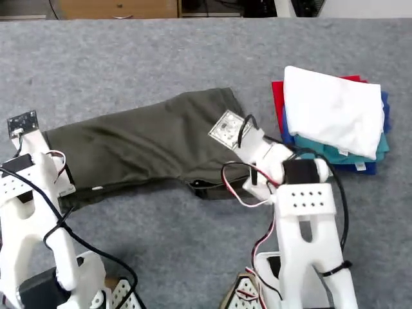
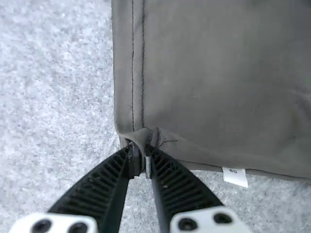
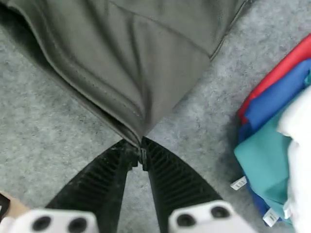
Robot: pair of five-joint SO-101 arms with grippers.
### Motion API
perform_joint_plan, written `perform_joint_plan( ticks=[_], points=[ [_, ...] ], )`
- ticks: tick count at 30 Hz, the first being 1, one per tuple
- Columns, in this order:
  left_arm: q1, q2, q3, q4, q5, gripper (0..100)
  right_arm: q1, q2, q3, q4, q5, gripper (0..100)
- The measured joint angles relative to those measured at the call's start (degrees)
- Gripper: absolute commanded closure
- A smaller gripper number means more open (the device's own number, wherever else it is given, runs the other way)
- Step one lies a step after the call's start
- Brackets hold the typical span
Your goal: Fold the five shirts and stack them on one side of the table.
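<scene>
An olive-green shirt [image 1: 148,141] lies partly folded across the middle of the grey table. My left gripper [image 2: 139,162] is shut on its hemmed corner [image 2: 141,136] at the shirt's left end, beside a small white tag [image 2: 234,175]. My right gripper [image 3: 141,158] is shut on a pinched fold of the shirt [image 3: 146,73] at its right end, close to the stack. In the high view the left arm [image 1: 35,174] stands at the shirt's left edge and the right arm [image 1: 283,174] at its right. A stack of folded shirts [image 1: 335,119], white on teal, blue and red, sits at the right.
The grey felt table [image 1: 129,58] is bare behind the shirt and between the arms' bases. The stack's edges [image 3: 272,126] lie just beside the right gripper. A wooden cabinet [image 1: 116,8] stands beyond the far table edge.
</scene>
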Motion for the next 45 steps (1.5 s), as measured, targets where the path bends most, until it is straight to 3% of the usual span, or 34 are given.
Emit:
perform_joint_plan(
  ticks=[3,6,9,12,14,17,19,20,24,27,33,38,45],
  points=[
    [0.00,0.00,0.18,0.00,-0.26,95,0.09,-0.26,2.29,-2.55,0.00,99.4],
    [1.41,0.00,1.49,0.00,-2.37,83,0.00,-0.26,2.90,-4.22,0.00,96.6],
    [2.81,0.00,3.60,0.00,-5.01,75,0.00,-0.44,2.90,-4.48,0.00,81.1],
    [2.29,0.00,4.48,0.62,-8.62,76,0.09,-0.44,2.64,-3.43,0.62,66.3],
    [-0.18,0.00,3.69,2.73,-11.16,78,-0.44,-0.44,1.14,-0.44,3.52,63.4],
    [-5.63,0.00,-2.11,9.05,-15.38,88,-0.26,-0.44,-3.78,5.10,6.59,71.2],
    [-8.62,0.00,-8.44,15.21,-17.76,98,-0.18,-0.44,-8.18,7.21,7.12,88.8],
    [-9.41,0.00,-11.87,18.11,-18.29,98,-0.09,-0.44,-10.20,7.47,7.30,99.3],
    [-5.71,0.00,-22.95,22.59,-15.30,98,-1.58,2.20,-16.79,3.08,5.45,91.6],
    [0.18,0.88,-24.09,15.82,-5.45,98,-5.36,9.93,-21.01,-1.41,0.62,99.8],
    [3.69,10.37,-18.02,-8.62,8.70,98,-12.75,33.58,-35.43,-3.08,-12.22,99.6],
    [3.69,20.57,-16.44,-24.00,10.99,98,-12.92,56.09,-51.34,-5.98,-18.29,99.6],
    [3.69,34.64,-16.70,-35.69,11.25,98,-12.66,88.97,-81.14,-13.19,-19.60,99.6]
  ],
)
